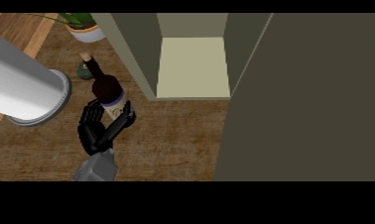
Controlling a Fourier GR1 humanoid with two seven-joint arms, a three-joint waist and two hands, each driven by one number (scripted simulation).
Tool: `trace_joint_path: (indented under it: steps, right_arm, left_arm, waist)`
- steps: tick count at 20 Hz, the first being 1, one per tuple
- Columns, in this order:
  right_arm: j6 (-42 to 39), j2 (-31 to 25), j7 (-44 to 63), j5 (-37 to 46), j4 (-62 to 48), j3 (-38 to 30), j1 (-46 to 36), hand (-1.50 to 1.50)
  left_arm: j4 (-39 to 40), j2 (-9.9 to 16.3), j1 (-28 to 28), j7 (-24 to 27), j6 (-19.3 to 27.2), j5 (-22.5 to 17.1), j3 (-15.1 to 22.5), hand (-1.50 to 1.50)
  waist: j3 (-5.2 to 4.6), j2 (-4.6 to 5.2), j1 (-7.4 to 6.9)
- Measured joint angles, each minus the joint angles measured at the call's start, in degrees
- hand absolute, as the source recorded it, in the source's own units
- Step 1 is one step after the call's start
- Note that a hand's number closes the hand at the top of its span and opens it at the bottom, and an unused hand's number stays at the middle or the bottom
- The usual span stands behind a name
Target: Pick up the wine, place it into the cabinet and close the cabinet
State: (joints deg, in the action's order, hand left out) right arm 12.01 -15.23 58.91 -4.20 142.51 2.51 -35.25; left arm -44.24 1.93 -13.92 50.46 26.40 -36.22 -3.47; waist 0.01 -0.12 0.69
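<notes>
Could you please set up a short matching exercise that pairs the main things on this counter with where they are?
Things:
1. wine bottle
2. cabinet
3. potted plant
4. white cylinder

Places or states:
A. far left, standing upright
B. standing open, shelf bare
C. held in the robot hand
D. far corner, left of the cabinet

Pairs: 1-C, 2-B, 3-D, 4-A

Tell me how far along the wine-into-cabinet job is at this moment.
Done: the left hand has its fingers curled round the wine bottle on the counter. In hand: the pick-up; whether the bottle is lifted cannot be told. Left: placing it on the cabinet shelf, which holds no bottle, then shutting the open door.
</notes>
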Motion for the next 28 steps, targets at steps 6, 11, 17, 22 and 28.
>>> trace_joint_path:
  steps: [6, 11, 17, 22, 28]
  right_arm:
    - [-0.5, 0.0, -0.8, -0.2, -0.4, -0.3, 0.1, -1.50]
    - [-0.6, 0.6, -1.3, -0.2, -0.9, 0.7, 0.4, -1.50]
    - [-1.0, -0.2, -0.7, -0.7, -1.0, -0.7, 0.1, -1.50]
    - [-1.3, -0.7, -0.6, -1.0, -0.8, -1.6, 0.9, -1.50]
    - [-1.3, -0.9, -0.3, -1.3, -0.9, -2.4, -0.2, -1.50]
  left_arm:
    - [2.6, 2.9, -2.3, -0.6, -2.5, 6.7, 6.2, 1.50]
    - [2.3, 5.3, -2.4, -2.0, -14.5, 11.7, 14.7, 1.50]
    - [-4.7, 7.4, -0.7, -1.0, -18.9, 14.9, 18.1, 1.50]
    - [-15.2, 6.9, 0.4, -5.7, -17.4, 16.6, 20.8, 1.50]
    - [-29.3, 5.6, 2.1, -15.9, -15.7, 16.3, 24.0, 1.50]
  waist:
    - [0.05, -0.06, 0.43]
    - [0.01, -0.11, 0.60]
    - [0.01, -0.18, -0.32]
    - [0.04, -0.27, -0.57]
    - [0.03, -0.30, -0.77]
